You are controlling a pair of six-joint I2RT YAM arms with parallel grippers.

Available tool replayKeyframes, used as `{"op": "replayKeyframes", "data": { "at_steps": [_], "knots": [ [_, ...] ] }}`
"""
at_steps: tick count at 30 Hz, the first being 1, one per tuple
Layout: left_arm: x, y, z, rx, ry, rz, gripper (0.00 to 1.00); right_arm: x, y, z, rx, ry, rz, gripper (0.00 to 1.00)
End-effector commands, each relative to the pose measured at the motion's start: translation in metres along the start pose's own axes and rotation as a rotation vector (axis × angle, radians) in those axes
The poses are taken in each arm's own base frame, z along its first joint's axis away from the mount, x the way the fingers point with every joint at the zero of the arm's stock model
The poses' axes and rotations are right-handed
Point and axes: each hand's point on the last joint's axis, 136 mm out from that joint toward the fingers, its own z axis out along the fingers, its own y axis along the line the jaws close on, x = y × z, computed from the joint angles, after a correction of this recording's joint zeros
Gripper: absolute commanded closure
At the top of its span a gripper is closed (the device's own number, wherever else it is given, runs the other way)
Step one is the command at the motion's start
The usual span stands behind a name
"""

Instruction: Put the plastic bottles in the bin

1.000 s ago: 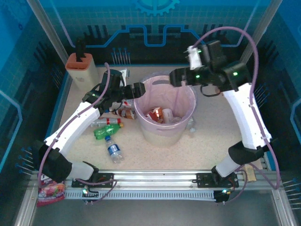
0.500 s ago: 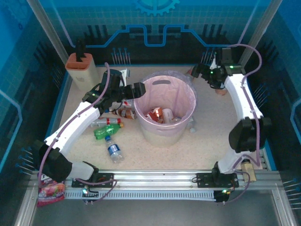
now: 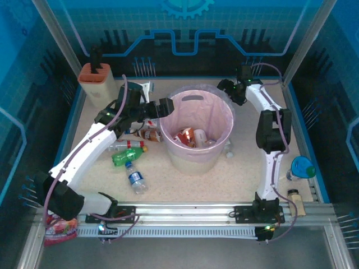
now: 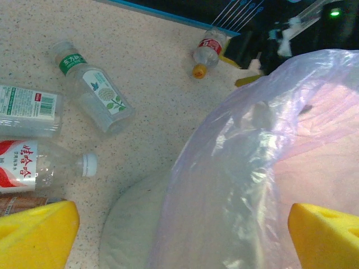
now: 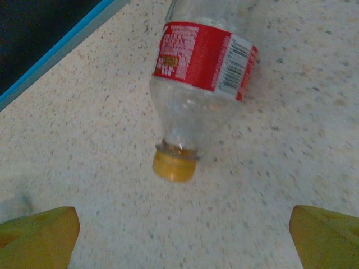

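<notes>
**Left gripper (image 3: 164, 106).** State: released. Its yellow fingertips (image 4: 36, 232) stand wide apart, and nothing is clamped between them. The gripper hangs over the left rim of the bin (image 3: 193, 162).

**Bottles left of the left gripper.** Four bottles lie on their sides on the speckled table (image 3: 241, 179), to this gripper's left and toward the arm bases.
- The amber bottle (image 3: 148, 134) lies just beside the bin wall, nearest the gripper.
- The clear red-label bottle (image 3: 126, 145) lies further out.
- The green bottle (image 3: 126, 158) lies just beside the red-label bottle.
- The clear blue-label bottle (image 3: 135, 179) lies farthest from the gripper.

In the left wrist view, a clear green-label bottle (image 4: 92, 84) lies on its side beyond the left fingertip.

**Bin.** It is wide, round and pale, and is lined with a translucent pink bag (image 4: 252, 168). It sits directly below the left gripper and near the right gripper, on that gripper's left. Discarded bottles (image 3: 188, 136) with red labels rest inside it.

**Right gripper (image 3: 227, 89).** State: released, with its fingertips (image 5: 39, 235) spread wide and nothing held.

**Orange-cap bottle (image 5: 202, 84).** It is clear, with a red label bearing a barcode. It lies on its side on the table just ahead of the right gripper, centred between the fingers. The cap points toward the gripper, and the bottle is apart from both fingers.
</notes>
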Motion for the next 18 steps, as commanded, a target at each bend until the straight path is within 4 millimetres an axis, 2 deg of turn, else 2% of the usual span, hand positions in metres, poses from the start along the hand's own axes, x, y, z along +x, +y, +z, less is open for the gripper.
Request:
{"op": "replayKeyframes", "data": {
  "at_steps": [1,5,9,14,18],
  "knots": [
    [-0.011,-0.015,-0.022,0.044,-0.025,0.002,0.01,-0.019,0.016,0.013,-0.016,-0.067,0.009,0.03],
    [-0.013,-0.018,-0.033,0.052,-0.047,0.001,0.01,-0.022,0.005,0.038,0.034,-0.057,0.033,0.02],
    [-0.016,-0.022,-0.057,0.048,-0.079,0.006,0.01,-0.025,-0.005,0.056,0.082,-0.046,0.059,0.02],
    [-0.017,-0.023,-0.095,0.020,-0.121,0.033,0.01,-0.032,-0.011,0.072,0.106,-0.044,0.071,0.03],
    [-0.015,-0.020,-0.116,-0.002,-0.145,0.047,0.01,-0.035,-0.017,0.075,0.125,-0.042,0.082,0.11]
  ]
}}
